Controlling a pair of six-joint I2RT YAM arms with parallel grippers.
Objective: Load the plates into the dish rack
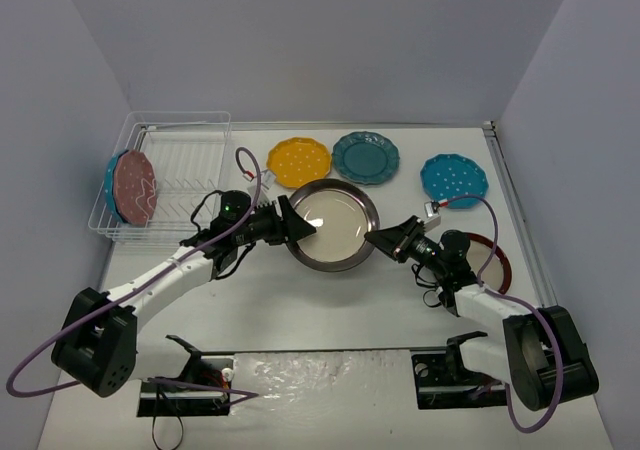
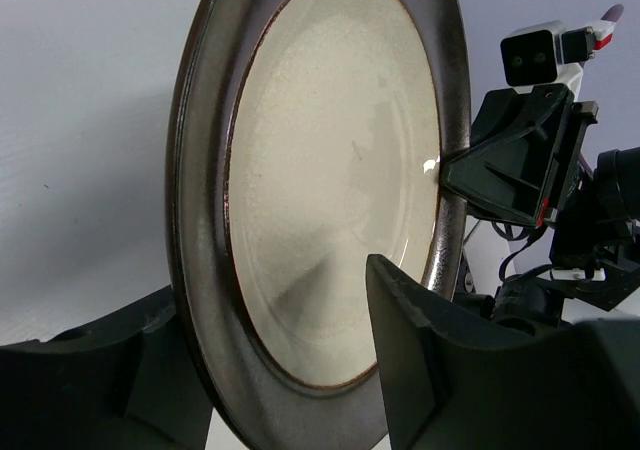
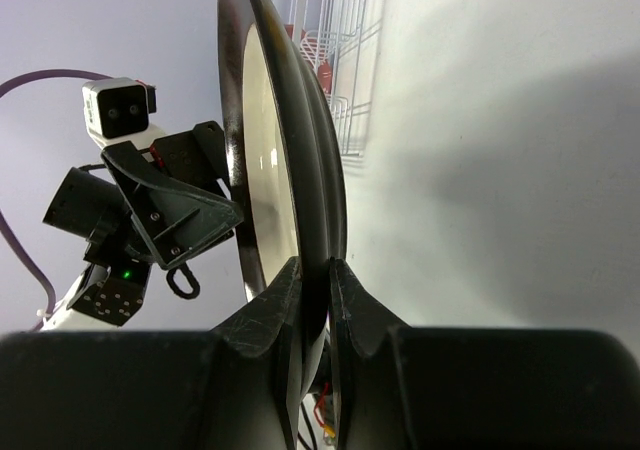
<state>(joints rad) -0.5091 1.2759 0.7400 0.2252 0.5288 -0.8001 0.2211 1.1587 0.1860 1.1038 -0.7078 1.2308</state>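
Note:
A dark-rimmed plate with a cream centre is held off the table between both arms. My right gripper is shut on its right rim. My left gripper is open, with one finger on each side of the plate's left rim. The dish rack stands at the back left, with a pink plate and a blue plate upright at its left end. Yellow, dark teal and blue plates lie flat at the back.
Another dark-rimmed plate lies on the table, partly under my right arm. Grey walls close in the table on the left, back and right. Cables loop from both wrists.

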